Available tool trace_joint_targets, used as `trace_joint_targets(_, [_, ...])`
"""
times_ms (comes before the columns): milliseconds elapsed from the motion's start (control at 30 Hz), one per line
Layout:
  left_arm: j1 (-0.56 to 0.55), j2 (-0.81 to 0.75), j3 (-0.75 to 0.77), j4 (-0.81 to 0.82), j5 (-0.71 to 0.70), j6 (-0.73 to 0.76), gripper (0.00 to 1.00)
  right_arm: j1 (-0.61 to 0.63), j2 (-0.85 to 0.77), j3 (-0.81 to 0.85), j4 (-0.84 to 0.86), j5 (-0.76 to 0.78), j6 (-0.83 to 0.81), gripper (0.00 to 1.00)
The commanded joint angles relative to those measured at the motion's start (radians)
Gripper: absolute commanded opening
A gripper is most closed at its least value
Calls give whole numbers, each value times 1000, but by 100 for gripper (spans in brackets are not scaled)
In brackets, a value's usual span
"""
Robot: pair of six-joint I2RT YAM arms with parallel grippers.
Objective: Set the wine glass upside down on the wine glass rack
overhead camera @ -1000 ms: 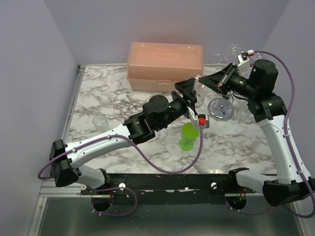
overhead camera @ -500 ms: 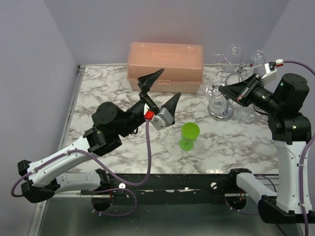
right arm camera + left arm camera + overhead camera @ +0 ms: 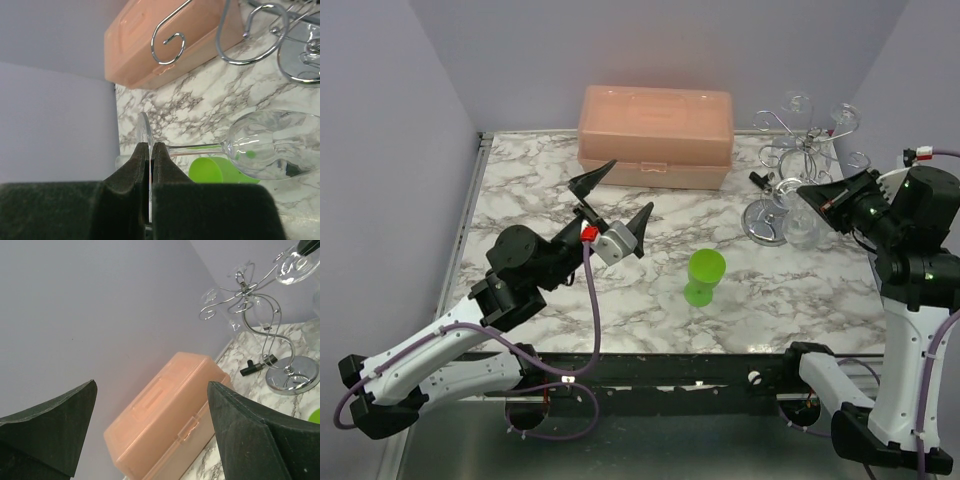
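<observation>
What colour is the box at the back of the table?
Peach-orange box; clearest in the top external view.

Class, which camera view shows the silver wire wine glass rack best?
Left wrist: the silver wire wine glass rack stands whole in side view, from round base to curled arms. Top external shows it foreshortened from above. Right wrist catches only a few hooks and part of the base.

The desk [image 3: 790, 300] is showing white marble with grey veining. The box [image 3: 655, 135] is presenting a pale peach, semi-translucent finish. The cup [image 3: 704, 277] is reading bright green. The wine glass rack [image 3: 765, 222] is gleaming silver. The wine glass [image 3: 272, 145] is appearing clear and colourless. The walls [image 3: 380, 150] are showing plain lavender, and the cable [image 3: 595, 320] is running purple.
</observation>
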Motion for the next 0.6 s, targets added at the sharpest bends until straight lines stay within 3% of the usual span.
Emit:
trace_joint_targets(0, [35,-50,-27,-3,-8,-38,94,-42,-17,68,-7,85,14,0])
trace_joint_targets(567, [78,-79,-65,18,0,-49,95,-175,6,68,-3,221,91,0])
